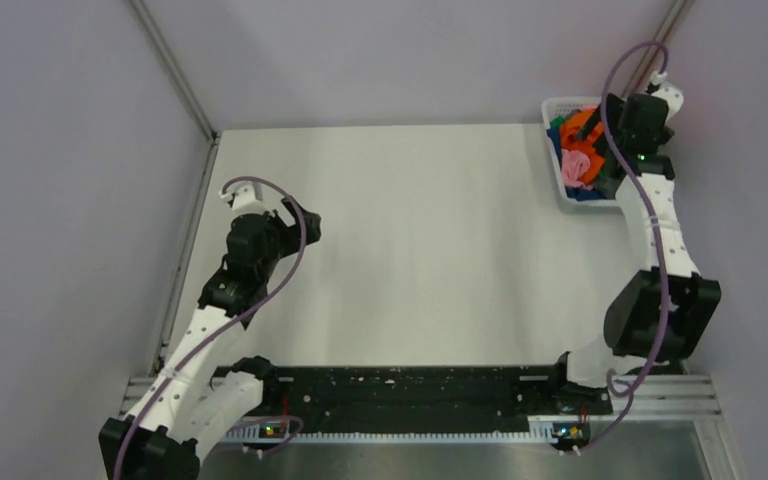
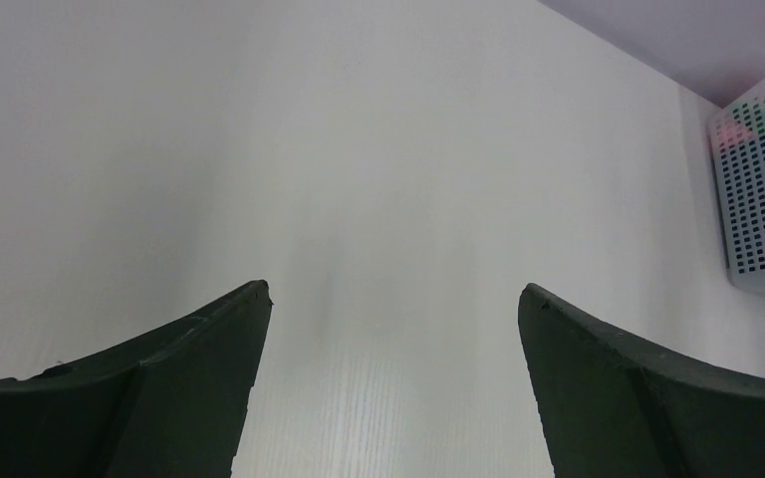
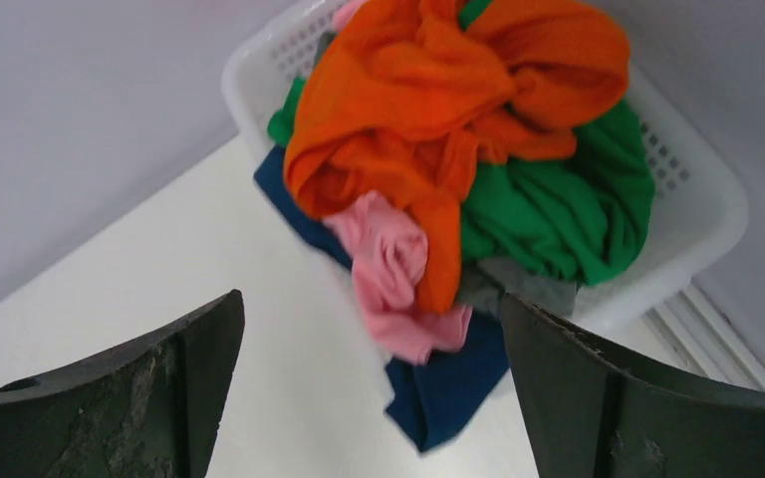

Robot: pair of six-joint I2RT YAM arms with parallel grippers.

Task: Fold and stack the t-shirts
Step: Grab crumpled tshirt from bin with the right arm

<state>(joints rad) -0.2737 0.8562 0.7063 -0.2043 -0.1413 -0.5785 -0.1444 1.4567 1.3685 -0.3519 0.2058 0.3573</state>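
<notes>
Right gripper (image 3: 371, 297), jaws apart, hovers above the orange t-shirt (image 3: 428, 100) heaped with others in the basket (image 3: 702, 214), apparently to pull it out; left gripper (image 2: 393, 289), also apart, hovers over the surface (image 2: 379, 149).

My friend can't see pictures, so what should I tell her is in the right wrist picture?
Crumpled t-shirts overflow a white mesh basket on a white table: orange on top, then green, pink, grey and blue, with pink and blue hanging over the rim. The right gripper is open and empty in front.
</notes>
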